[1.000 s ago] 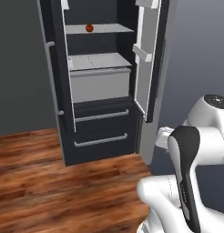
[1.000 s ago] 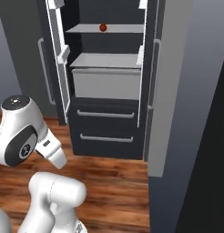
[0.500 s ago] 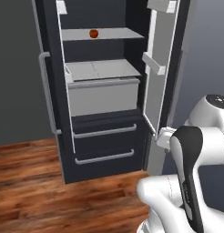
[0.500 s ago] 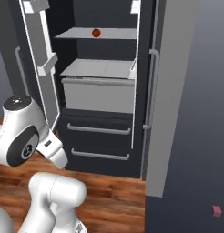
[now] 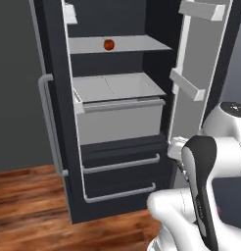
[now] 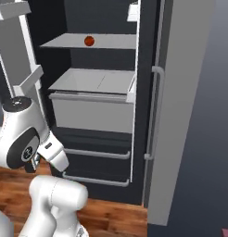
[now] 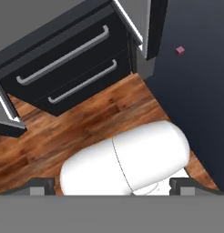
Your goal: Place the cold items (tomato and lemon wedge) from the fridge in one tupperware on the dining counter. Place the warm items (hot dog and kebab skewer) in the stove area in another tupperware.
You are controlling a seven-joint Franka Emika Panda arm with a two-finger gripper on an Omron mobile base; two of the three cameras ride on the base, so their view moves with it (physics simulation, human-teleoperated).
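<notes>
The tomato (image 5: 108, 44) sits on the fridge (image 5: 54, 122) upper shelf (image 6: 111, 42), at twelve o'clock above the drawers (image 7: 63, 54). My hand (image 7: 112, 185) hangs open and empty, pointed floorward; I fear reaching up could clip the open door (image 5: 198, 73).

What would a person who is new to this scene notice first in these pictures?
First the tall black fridge, standing with both doors open and showing its light grey shelves. Then the small red tomato, alone on the upper shelf, above the grey drawer bin. Close to the cameras, the white robot arm is folded low before the fridge's two bottom drawers, over the wooden floor.
</notes>
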